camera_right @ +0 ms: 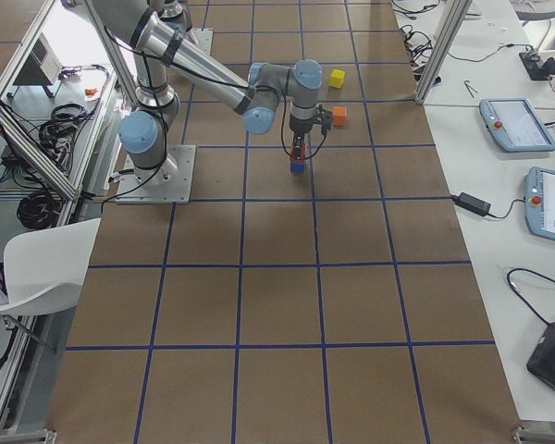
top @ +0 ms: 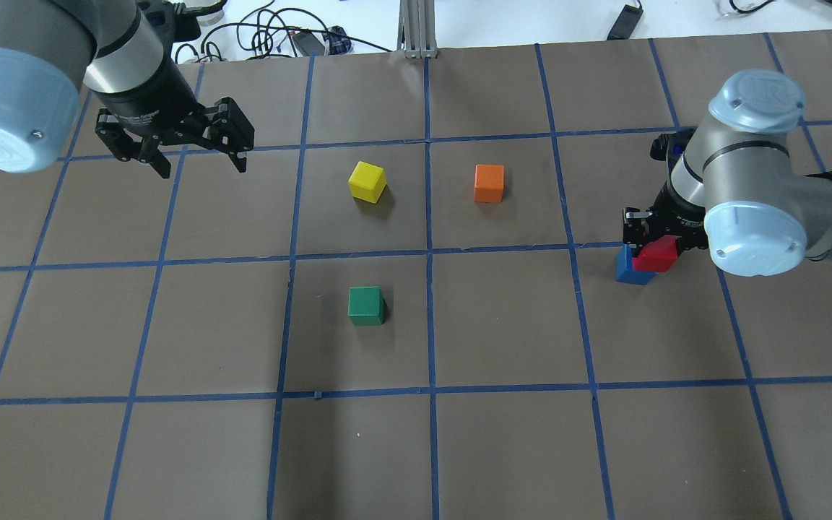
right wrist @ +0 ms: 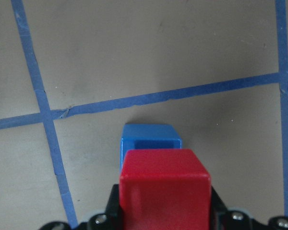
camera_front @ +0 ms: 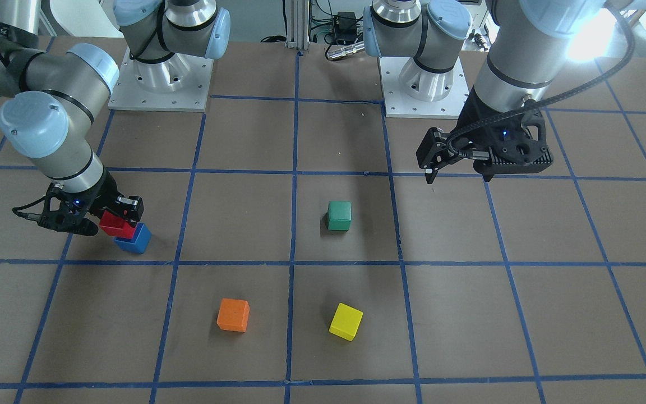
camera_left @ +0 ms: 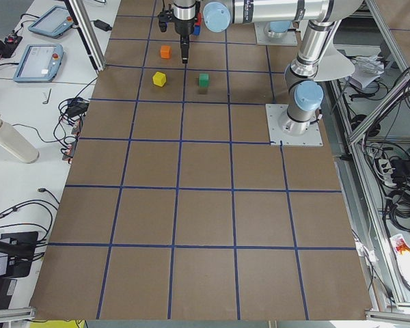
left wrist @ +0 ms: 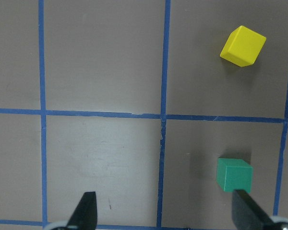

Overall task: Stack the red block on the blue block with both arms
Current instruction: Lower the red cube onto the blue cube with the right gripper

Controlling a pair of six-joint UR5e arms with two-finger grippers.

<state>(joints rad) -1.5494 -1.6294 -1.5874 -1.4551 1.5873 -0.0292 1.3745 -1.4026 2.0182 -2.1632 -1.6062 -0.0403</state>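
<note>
Front-facing view: my right gripper [camera_front: 116,216] pinches the red block [camera_front: 113,224] just above the blue block [camera_front: 134,239]; I cannot tell whether they touch. The left gripper [camera_front: 458,177] hangs over the table, jaws spread wide.

Overhead: green cube [top: 366,305], yellow cube [top: 367,180] and orange cube [top: 489,183] sit mid-table, well apart.

Right wrist: red covers most of blue.

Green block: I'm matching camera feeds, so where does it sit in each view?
Front-facing: green block, centre.
Overhead: just left of centre.
Left exterior: top, middle.
Right exterior: not visible.
Left wrist: lower right.
Right wrist: absent.
Landmark: yellow block nearby.
</note>
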